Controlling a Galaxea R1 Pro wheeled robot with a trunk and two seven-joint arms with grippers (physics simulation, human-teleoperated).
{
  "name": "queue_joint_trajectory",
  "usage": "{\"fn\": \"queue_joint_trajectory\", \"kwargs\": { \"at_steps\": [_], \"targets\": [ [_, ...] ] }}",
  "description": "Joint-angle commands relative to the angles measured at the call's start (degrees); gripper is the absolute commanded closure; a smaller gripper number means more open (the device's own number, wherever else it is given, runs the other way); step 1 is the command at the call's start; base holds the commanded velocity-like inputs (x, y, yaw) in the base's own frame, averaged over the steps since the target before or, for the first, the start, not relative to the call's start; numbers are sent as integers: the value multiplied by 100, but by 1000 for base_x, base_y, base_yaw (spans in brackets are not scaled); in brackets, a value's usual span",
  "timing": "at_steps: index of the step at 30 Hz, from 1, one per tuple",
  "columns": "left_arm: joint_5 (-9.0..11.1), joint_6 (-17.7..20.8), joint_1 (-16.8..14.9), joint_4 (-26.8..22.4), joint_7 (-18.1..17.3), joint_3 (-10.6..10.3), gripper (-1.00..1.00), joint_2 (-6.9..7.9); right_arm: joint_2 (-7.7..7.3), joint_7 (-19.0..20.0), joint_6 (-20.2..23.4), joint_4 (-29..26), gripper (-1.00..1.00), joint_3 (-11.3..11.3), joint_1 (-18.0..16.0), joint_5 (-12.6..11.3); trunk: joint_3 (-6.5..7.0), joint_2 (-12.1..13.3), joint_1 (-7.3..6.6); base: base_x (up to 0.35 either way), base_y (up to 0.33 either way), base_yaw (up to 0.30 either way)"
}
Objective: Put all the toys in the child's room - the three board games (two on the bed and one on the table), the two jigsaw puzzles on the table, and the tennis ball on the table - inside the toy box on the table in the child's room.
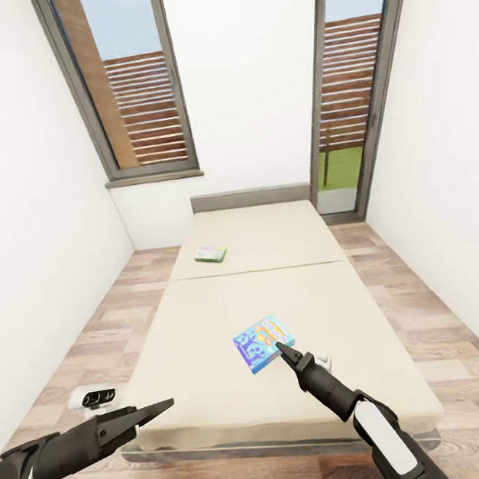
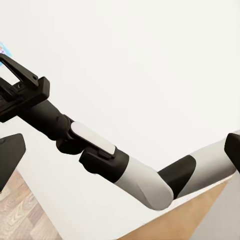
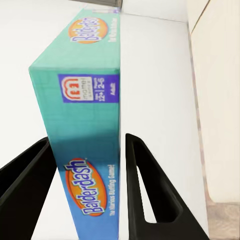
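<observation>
Teal-blue "Balderdash" board game (image 3: 82,140) between right tool (image 3: 87,192) fingers, gripped; left tool (image 1: 154,409) state unclear.

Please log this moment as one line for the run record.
right gripper: fingers straddle blue board game, grip unconfirmed | left gripper: free | second board game: farther up the bed

White walls (image 1: 32,249) on three sides, plain, evenly lit. Wood-plank floor (image 1: 92,336), brown-grey, running along both sides of bed and in front of it. Beige mattress (image 1: 264,297) in two sections on grey frame, low grey headboard (image 1: 251,197) against far wall. Tall dark-framed window (image 1: 124,80) at far left with grey sill below. Dark-framed glass door (image 1: 353,74) at far right, reaching floor. Outside: slatted wooden fence, strip of grass, pale blue sky. Daylight soft, no hard shadows.
</observation>
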Motion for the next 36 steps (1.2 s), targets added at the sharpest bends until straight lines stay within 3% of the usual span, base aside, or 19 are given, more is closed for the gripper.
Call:
{"fn": "queue_joint_trajectory", "kwargs": {
  "at_steps": [1,12,36],
  "targets": [
    [-5,62,-3,-2,-21,-2,-100,1,0,-3,43,-1,100,-4,-2,-52,0,-3,0,-14,-149,232],
    [-5,54,-1,-2,-21,-2,-100,1,7,-3,35,-1,100,-3,-2,-50,62,-3,0,-3,-140,232],
    [-15,54,-1,-1,-21,-6,-100,1,9,-4,34,-1,100,-3,-2,-50,197,-3,0,-34,-6,232]
  ]
}}
